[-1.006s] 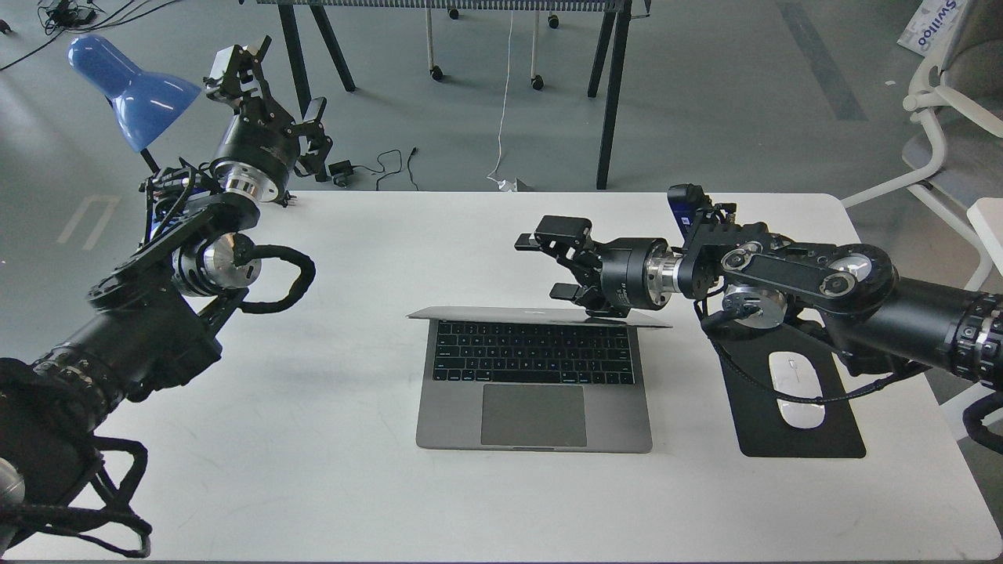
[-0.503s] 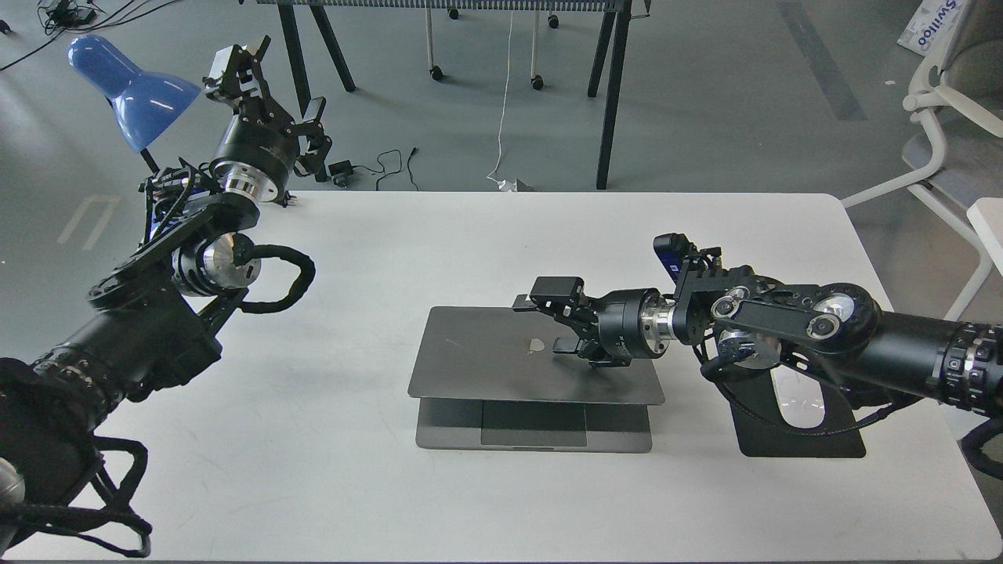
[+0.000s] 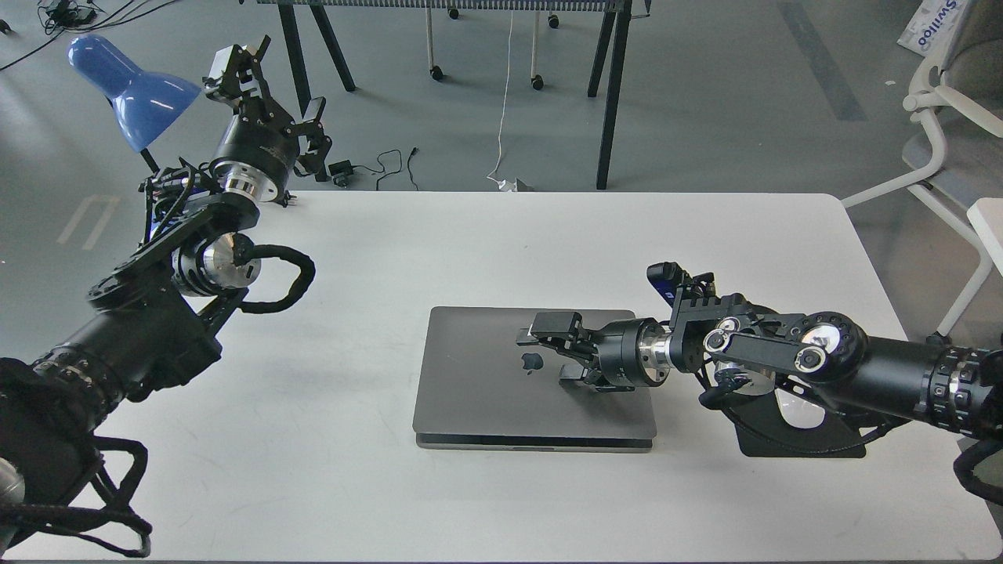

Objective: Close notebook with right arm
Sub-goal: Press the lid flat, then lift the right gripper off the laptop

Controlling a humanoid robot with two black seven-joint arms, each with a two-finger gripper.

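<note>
Head view: the notebook [image 3: 501, 376] lies near the middle of the white table [image 3: 392, 251], its lid almost down, a thin dark gap showing along the front edge.

Going from large to small: the table carries the notebook, and to its right a flat black mouse pad [image 3: 791, 439] holds a white mouse [image 3: 791, 411], mostly hidden under the right arm [image 3: 846, 368]. That arm reaches in low from the right, and the right gripper [image 3: 560, 356] sits over the lid beside the dark apple logo [image 3: 533, 361], its jaws spread, holding nothing. The left gripper [image 3: 270, 90] is raised beyond the table's far left corner, jaws spread too and empty, close to a blue lamp shade [image 3: 129, 86].
</note>
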